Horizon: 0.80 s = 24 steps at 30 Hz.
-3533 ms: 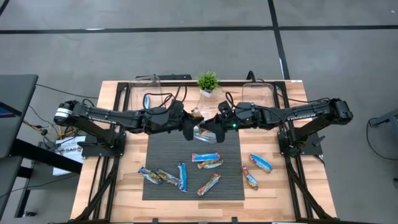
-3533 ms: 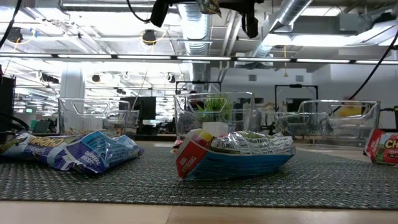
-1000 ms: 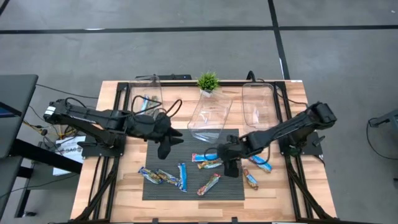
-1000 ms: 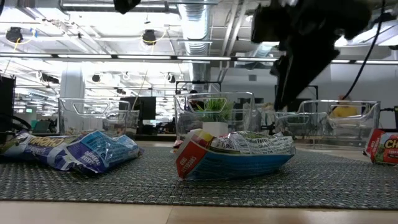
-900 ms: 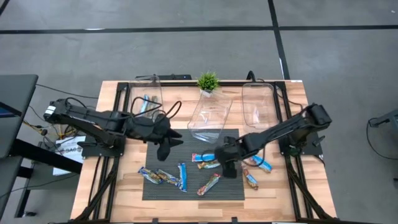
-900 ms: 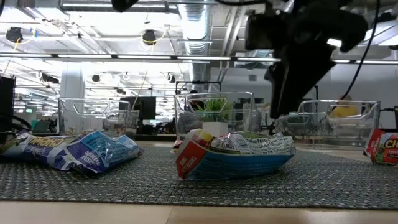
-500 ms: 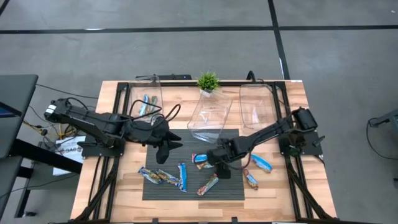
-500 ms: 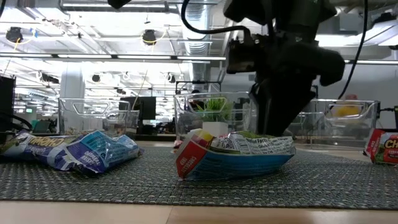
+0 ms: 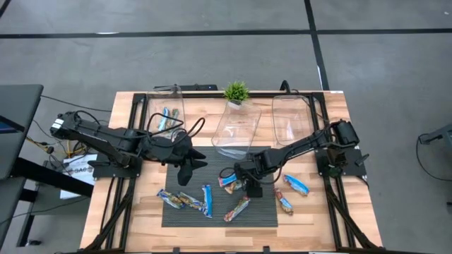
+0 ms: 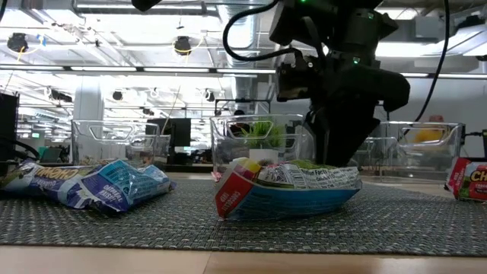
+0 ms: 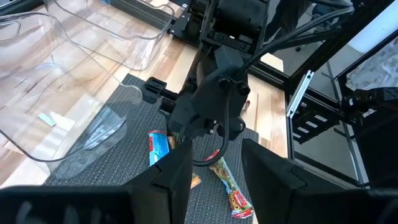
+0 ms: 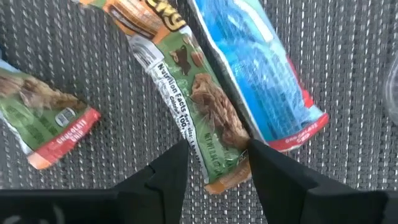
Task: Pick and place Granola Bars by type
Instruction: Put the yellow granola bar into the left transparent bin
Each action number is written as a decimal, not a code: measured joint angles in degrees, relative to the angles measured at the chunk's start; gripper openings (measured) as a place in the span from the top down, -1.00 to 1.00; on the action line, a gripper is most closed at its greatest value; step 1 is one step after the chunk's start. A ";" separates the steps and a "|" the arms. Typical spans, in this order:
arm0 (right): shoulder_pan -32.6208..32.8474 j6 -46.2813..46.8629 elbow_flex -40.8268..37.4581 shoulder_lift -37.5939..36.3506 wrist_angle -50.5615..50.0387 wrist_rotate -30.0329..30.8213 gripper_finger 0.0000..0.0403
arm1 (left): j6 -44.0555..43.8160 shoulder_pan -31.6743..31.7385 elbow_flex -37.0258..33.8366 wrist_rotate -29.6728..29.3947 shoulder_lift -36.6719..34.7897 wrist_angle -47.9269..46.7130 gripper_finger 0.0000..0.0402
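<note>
Several foil-wrapped granola bars lie flat on the dark mat. My right gripper is open, low over the mat's middle. Its fingers stand on either side of one end of a green-and-orange bar, which lies against a blue bar. In the low view the gripper stands just behind the blue bar. My left gripper hangs open and empty over the mat's far left part; its wrist view shows its fingers and the right arm beyond. My right gripper comes from above, pointing down, with the green-and-orange bar's end between its open fingers. The fingers lie across the bar. The bar lies flat on the mat. Whether the fingers touch it, I cannot tell.
Three clear tubs stand along the far side: left with bars inside, middle, right. A small plant sits between them. More bars lie at the mat's near left, near middle and right.
My right gripper has moved toward the table's near side and come down over the pair of bars in the mat's middle, ending with its fingers around the green-and-orange bar's end. That pair has shifted a little; the other bars on the mat have stayed where they were.
</note>
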 joint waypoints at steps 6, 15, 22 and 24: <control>0.04 -0.02 -0.19 -0.02 -0.34 0.00 0.41 | -0.02 0.00 0.00 -0.52 0.00 0.00 0.36; -0.27 0.00 -0.19 -0.15 -0.58 -1.50 0.83 | -0.02 0.00 0.00 -1.44 0.00 0.00 0.36; -0.66 1.47 -0.06 -0.48 0.07 -4.63 0.97 | -0.27 0.00 0.00 -2.89 0.00 0.00 0.36; -1.02 2.09 0.75 -0.45 0.22 -7.11 0.97 | -1.49 0.00 0.00 -5.01 0.00 -0.17 0.36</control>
